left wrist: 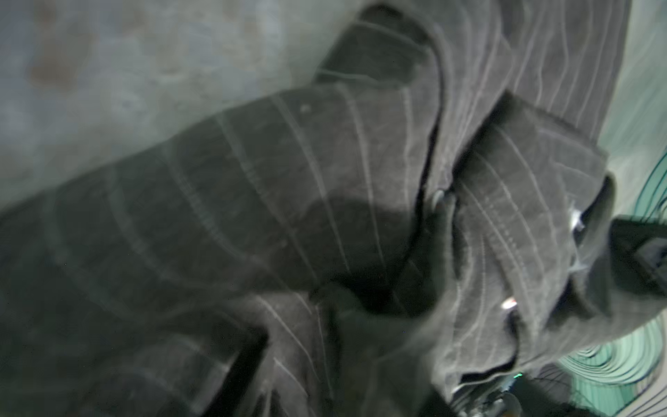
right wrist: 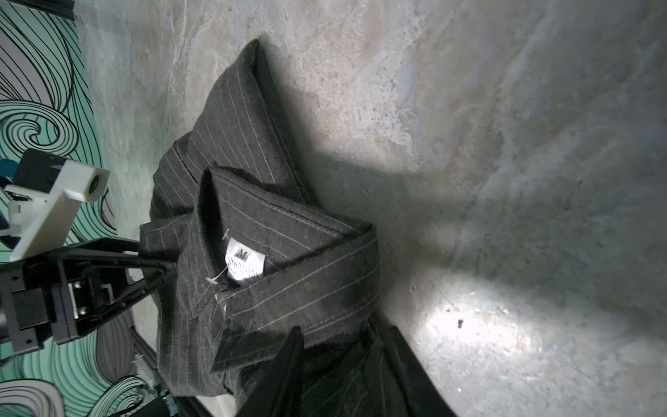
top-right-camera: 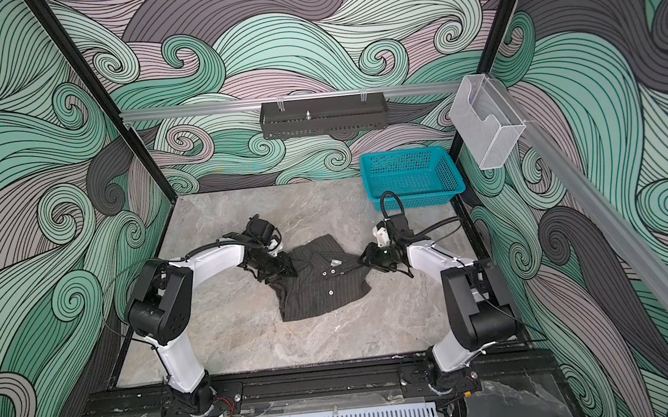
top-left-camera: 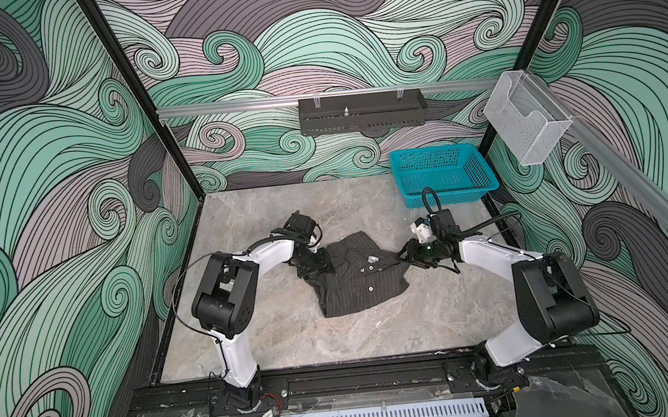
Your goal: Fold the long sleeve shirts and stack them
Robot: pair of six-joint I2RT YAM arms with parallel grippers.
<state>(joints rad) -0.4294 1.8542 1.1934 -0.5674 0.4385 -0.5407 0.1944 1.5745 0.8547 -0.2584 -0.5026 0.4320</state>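
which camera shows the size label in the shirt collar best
Right wrist view: the white size label inside the shirt collar is large and sharp, its M readable. In both top views it is just a pale speck. The left wrist view is blurred, with only white flecks near the collar.

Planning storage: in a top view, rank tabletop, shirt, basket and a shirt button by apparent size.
Largest: tabletop.
Next: shirt and basket, about alike; the basket sits farther back, so unranked.
Smallest: button.
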